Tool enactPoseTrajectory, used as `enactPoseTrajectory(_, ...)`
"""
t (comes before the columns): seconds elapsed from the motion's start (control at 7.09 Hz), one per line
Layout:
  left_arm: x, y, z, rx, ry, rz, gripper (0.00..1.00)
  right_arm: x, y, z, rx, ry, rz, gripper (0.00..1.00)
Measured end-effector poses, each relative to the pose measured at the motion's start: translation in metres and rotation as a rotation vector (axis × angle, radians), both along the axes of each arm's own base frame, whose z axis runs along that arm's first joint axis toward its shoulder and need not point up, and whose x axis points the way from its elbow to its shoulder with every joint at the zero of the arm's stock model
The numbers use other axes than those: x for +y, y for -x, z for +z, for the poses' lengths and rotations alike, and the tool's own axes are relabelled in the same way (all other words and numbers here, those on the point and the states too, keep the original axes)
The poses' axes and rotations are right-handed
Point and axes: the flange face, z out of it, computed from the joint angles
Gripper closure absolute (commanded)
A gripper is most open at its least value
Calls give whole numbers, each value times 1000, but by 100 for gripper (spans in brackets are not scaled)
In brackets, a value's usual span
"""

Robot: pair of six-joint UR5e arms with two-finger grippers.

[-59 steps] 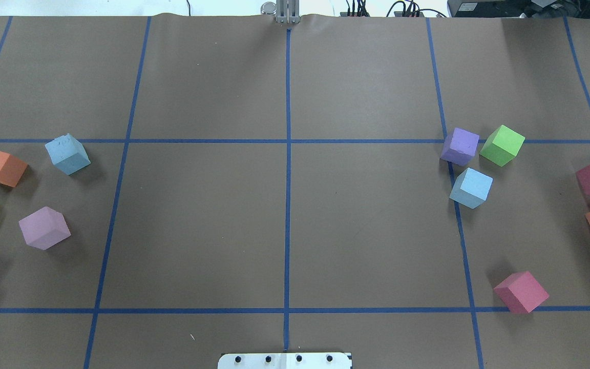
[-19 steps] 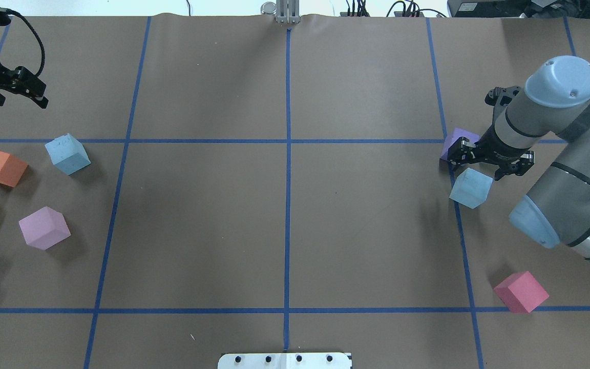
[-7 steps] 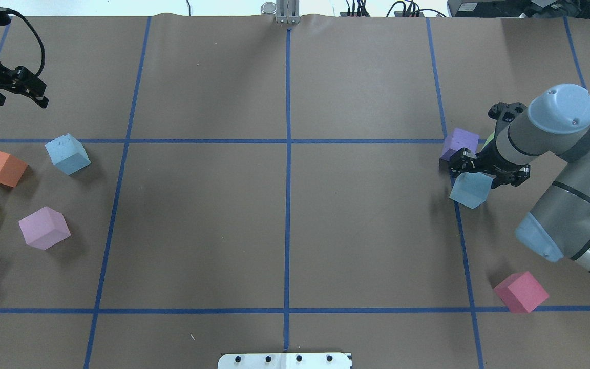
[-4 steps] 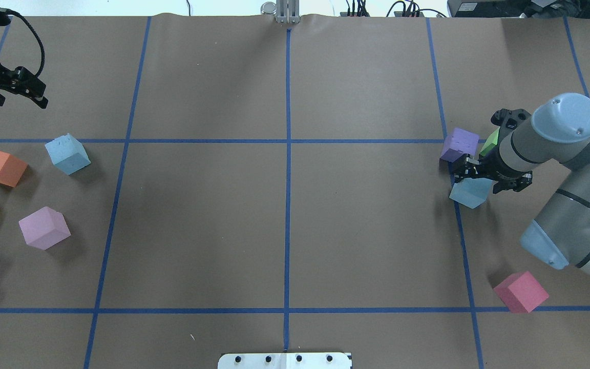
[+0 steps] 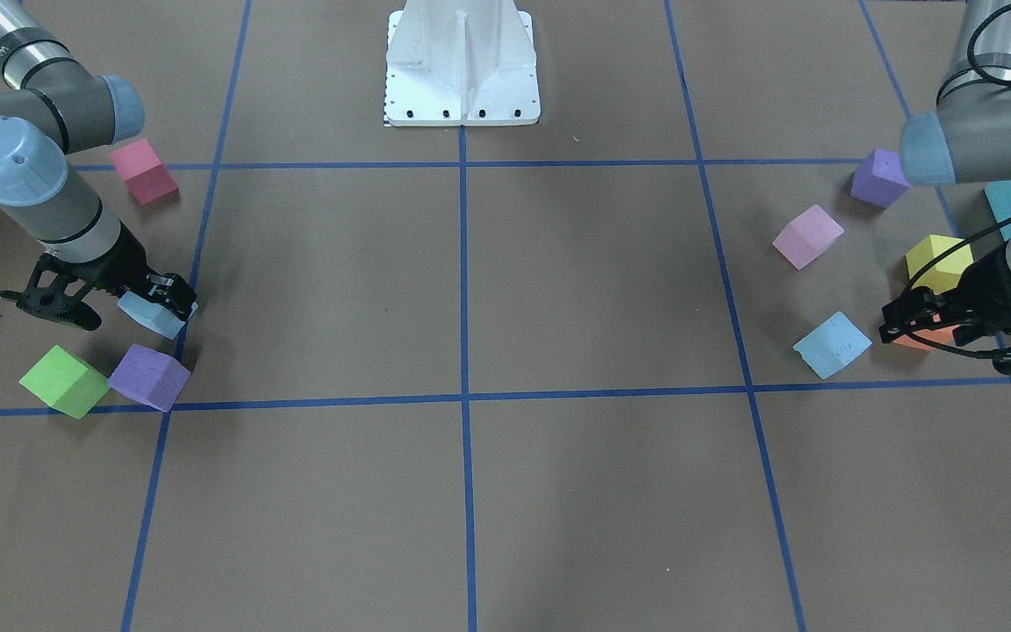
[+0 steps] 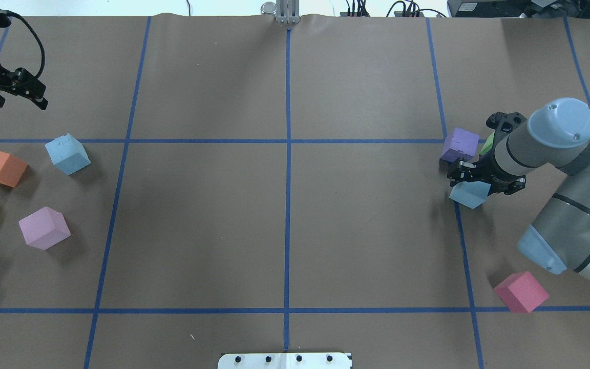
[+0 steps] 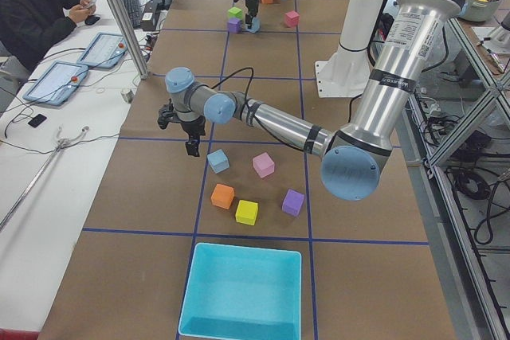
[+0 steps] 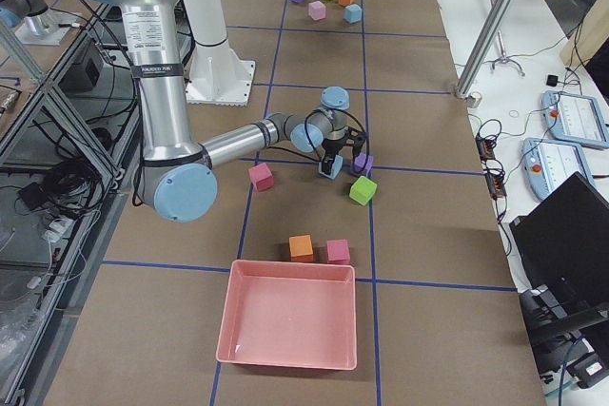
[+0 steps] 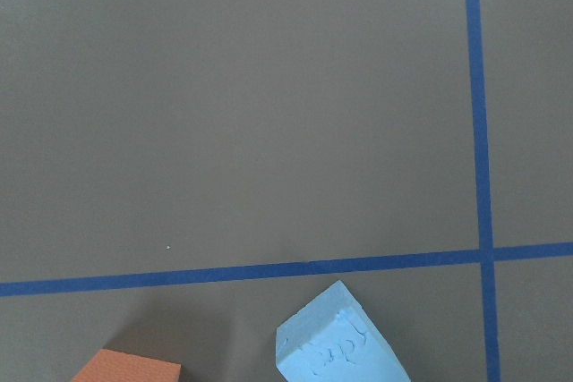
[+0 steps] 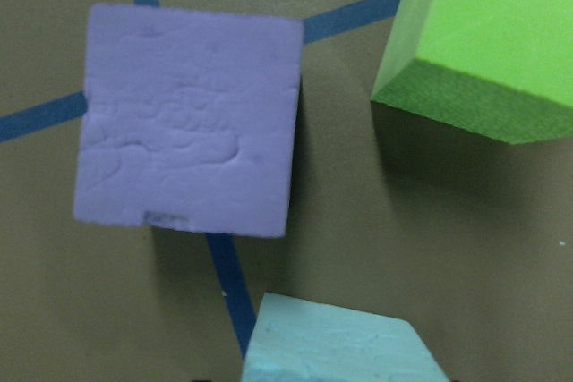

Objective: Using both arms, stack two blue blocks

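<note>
Right gripper [image 6: 481, 183], jaws apart, straddles the right blue block [image 6: 468, 197] by a purple cube [image 6: 460, 144]; left gripper [image 6: 21, 100] gapes near the left blue block [image 6: 67, 154]; probably light squashy foam, pinch flat opposite faces

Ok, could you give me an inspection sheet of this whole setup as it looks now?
Surface: table, brown paper with blue tape grid.
Job's things: right blue block under the right tool; left blue block lying free near the left tool.
Clutter: purple cube and green cube close to the right blue block; teal bin, pink bin at the table ends.
Grippers: right tool open, straddling its block; left tool open, empty.
Cables: black cable looped over the left wrist.
Surroundings: seated person with tablets.
</note>
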Motion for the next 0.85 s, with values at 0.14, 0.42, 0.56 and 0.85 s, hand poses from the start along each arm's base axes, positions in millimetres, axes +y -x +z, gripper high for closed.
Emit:
enactPoseTrajectory(0.14, 0, -1, 1, 0, 1, 1, 2, 0, 1, -1, -2, -3, -3, 53)
enactPoseTrajectory(0.42, 1, -2, 1, -1, 2, 3, 2, 1, 0, -6, -9, -11, -12, 53)
enactPoseTrajectory(0.56, 1, -2, 2, -3, 4, 2, 2, 2, -1, -11, -16, -15, -15, 53)
enactPoseTrajectory(0.85, 0, -1, 14, -26, 19, -17, 2, 4, -6, -28, -30, -25, -15, 53)
